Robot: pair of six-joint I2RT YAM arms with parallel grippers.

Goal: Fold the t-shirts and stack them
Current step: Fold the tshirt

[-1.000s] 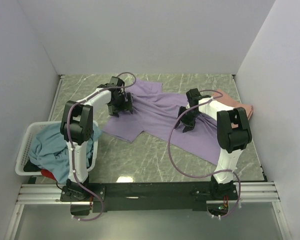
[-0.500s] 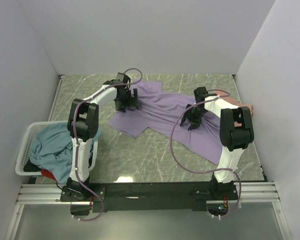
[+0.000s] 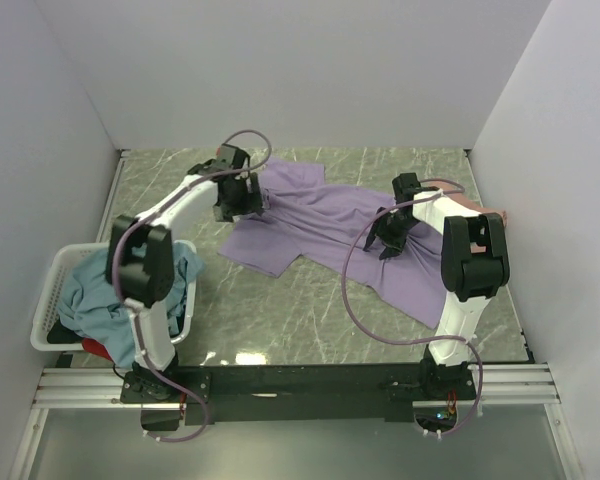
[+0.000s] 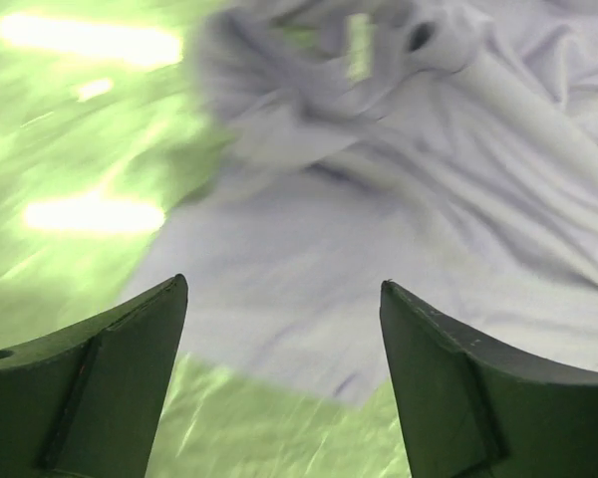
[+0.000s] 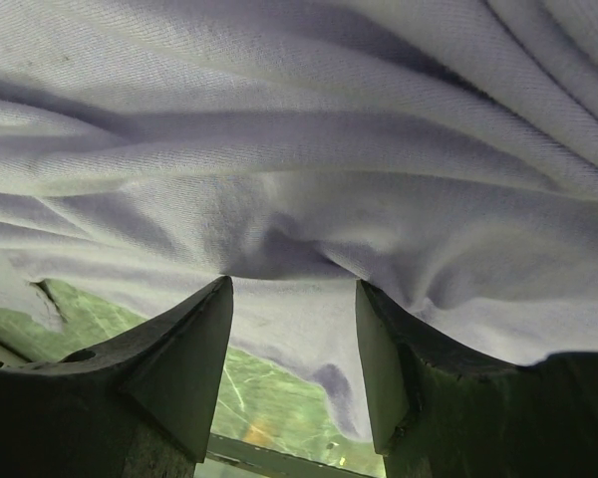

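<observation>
Where the green marbled table (image 3: 280, 310) is bare at its middle, the items stand as follows.

Lavender t-shirt (image 3: 330, 225): spread flat but creased across the far half of the table, running on a slant from far left to near right, one sleeve pointing toward the near left. Both arms reach over it.

Salmon-pink t-shirt (image 3: 472, 207): a folded bundle at the far right, just beside the lavender shirt's edge and partly behind the right arm.

Teal-blue t-shirt (image 3: 88, 290): heaped in the white slatted basket (image 3: 55, 272) at the near left, spilling over the rim on the side toward the left arm.

Red t-shirt (image 3: 96, 348): only a small patch shows under the teal one at the basket's near edge.

Left gripper (image 3: 242, 200): over the far left end of the lavender shirt. The wrist view shows its fingers (image 4: 90, 388) spread wide, hanging above the cloth (image 4: 379, 229) with nothing between them; that view is blurred, with the shirt's edge and bare table (image 4: 70, 119) below.

Right gripper (image 3: 390, 240): down on the right half of the lavender shirt. The wrist view shows its fingers (image 5: 169, 368) moderately apart and close against the cloth (image 5: 329, 149), a soft fold sagging just above the gap. No part of the shirt is pinched between them.
</observation>
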